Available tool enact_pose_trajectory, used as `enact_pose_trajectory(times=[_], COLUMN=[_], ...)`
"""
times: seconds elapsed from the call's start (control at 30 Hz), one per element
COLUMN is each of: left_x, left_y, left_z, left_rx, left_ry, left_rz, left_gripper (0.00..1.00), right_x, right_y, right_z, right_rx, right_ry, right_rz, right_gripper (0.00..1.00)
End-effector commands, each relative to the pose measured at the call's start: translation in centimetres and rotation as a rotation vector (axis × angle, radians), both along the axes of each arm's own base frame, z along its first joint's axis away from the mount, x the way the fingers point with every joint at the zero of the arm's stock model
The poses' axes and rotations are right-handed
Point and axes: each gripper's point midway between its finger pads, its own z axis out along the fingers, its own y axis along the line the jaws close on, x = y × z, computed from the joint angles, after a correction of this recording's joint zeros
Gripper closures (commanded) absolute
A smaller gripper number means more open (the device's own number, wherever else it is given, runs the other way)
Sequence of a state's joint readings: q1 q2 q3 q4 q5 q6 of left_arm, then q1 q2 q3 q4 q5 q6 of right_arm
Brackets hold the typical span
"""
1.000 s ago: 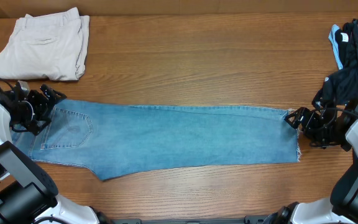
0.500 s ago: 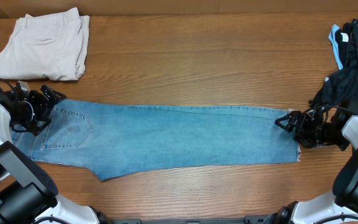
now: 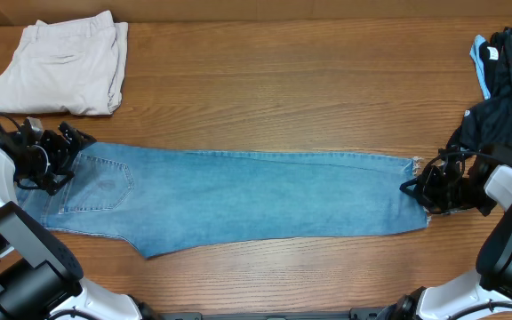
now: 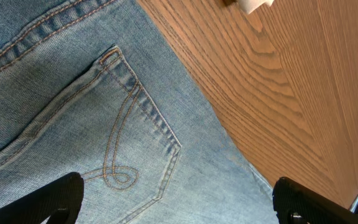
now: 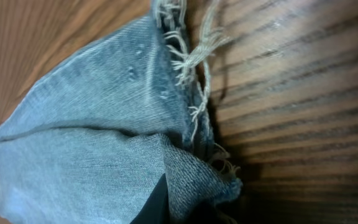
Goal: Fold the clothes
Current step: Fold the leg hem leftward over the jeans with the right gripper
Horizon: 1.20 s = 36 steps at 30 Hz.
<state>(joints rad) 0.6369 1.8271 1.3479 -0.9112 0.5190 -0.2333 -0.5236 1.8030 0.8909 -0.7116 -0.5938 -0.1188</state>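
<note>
Light blue jeans (image 3: 238, 200) lie flat as one long strip across the middle of the wooden surface (image 3: 283, 89), waist end to the left, cuff end to the right. Over on the right, the right gripper (image 3: 416, 187) is at the frayed cuff (image 5: 160, 81), jaws clenched on the jeans. The wrist view shows two layers of denim bunched into a ridge at the pinch, with loose white threads trailing onto the wood. At the other end, the left gripper (image 3: 68, 153) sits over the upper corner of the waist, by the stitched back pocket (image 4: 114, 134). Its jaws are released and spread wide, one dark tip low at each side of the wrist view, with denim between them; whether they touch the cloth I cannot tell. Further out, folded beige trousers (image 3: 60, 67) rest at the far left corner, apart from the jeans. A black garment (image 3: 505, 84) with white lettering and light blue trim is heaped at the right edge, just behind the right arm
</note>
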Motion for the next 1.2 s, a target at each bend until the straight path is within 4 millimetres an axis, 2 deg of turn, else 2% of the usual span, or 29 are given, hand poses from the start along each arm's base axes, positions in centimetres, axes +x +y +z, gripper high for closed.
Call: enact_pose_trajectory(times=[0.0,0.27,0.37,0.43,0.53,0.87,1.17], left_x=[-0.2,-0.2,-0.2,-0.2,-0.3,-0.7,-0.8], left_y=[0.1,0.1,0.1,0.1,0.0,-0.3,-0.3], left_z=[0.2,0.1,0.2,0.1,0.1,0.1,0.0], left_rx=[0.007,0.008,0.006,0.005,0.002,-0.010,-0.014], left_ry=[0.000,0.000,0.000,0.002,0.006,0.022,0.027], left_rz=[0.004,0.004,0.004,0.004,0.004,0.004,0.004], left_gripper=[0.00,0.00,0.00,0.00,0.00,0.00,0.00], right_x=[1.0,3.5,4.1,4.0,3.6,3.2,1.8], right_y=[-1.9,-4.4,-3.9,-3.5,-2.1,7.5,11.2], right_z=[0.3,4.7,7.7,8.9,9.8,9.2,9.0], right_rx=[-0.073,-0.185,-0.261,-0.305,-0.372,-0.361,-0.327], right_ry=[0.030,0.016,-0.023,-0.027,-0.016,0.002,0.046], right_rz=[-0.053,-0.144,-0.117,-0.115,-0.083,0.146,0.210], right_gripper=[0.96,0.96,0.96,0.96,0.96,0.96,0.96])
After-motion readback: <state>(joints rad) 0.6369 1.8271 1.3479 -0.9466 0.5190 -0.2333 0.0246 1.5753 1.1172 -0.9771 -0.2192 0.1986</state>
